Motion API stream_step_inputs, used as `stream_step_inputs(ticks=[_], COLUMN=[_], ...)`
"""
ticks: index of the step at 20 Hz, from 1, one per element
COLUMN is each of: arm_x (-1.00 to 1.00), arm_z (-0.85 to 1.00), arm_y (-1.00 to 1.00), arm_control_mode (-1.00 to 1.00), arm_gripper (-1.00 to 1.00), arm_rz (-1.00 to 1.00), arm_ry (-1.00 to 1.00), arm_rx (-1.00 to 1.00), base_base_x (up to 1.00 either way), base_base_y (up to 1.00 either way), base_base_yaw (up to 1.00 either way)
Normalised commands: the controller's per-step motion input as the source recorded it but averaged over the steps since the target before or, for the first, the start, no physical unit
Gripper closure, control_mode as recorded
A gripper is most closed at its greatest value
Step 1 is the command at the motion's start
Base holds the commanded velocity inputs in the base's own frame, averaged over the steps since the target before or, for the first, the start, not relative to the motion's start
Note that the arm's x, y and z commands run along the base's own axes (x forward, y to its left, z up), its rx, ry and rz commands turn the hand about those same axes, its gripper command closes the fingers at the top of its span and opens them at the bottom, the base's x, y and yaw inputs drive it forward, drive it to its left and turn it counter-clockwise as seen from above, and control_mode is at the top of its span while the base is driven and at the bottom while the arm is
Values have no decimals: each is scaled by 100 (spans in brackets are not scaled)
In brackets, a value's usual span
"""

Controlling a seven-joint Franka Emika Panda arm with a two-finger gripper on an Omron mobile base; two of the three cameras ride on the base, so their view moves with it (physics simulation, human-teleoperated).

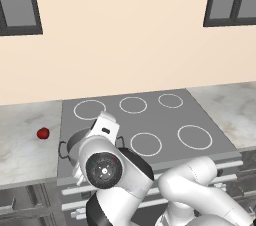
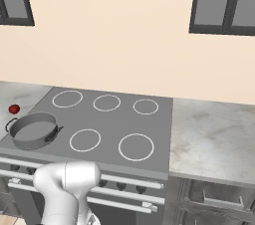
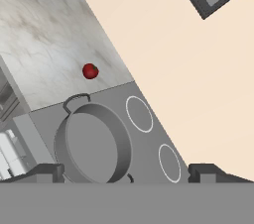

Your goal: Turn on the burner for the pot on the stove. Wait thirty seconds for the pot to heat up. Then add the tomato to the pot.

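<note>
The gripper (image 3: 126,172) is held wide open above the pot (image 3: 94,143) on the stove's (image 2: 114,119) front-left corner; the tomato (image 1: 43,133) is seen left on the counter (image 1: 25,140), apart.

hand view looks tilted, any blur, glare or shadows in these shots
Hand view: rolled, so the stove edge runs diagonally; pot and tomato sharp, no glare. Left base view: flat even light, no cast shadow by the tomato; the arm hides part of the pot. Right base view: crisp, only soft shading inside the pot.
</note>
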Motion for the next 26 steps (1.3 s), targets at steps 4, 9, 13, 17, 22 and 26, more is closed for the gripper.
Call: stream_step_inputs(ticks=[4, 9, 13, 17, 22, 26], arm_x=[0, 0, 0, 0, 0, 0], arm_z=[0, 0, 0, 0, 0, 0], arm_y=[0, 0, 0, 0, 0, 0], arm_control_mode=[-100, -100, -100, -100, -100, -100], arm_gripper=[-100, -100, -100, -100, -100, -100], arm_rz=[0, 0, 0, 0, 0, 0], arm_ry=[0, 0, 0, 0, 0, 0], arm_rx=[0, 0, 0, 0, 0, 0], base_base_x=[0, 0, 0, 0, 0, 0], base_base_y=[0, 0, 0, 0, 0, 0], base_base_yaw=[0, 0, 0, 0, 0, 0])
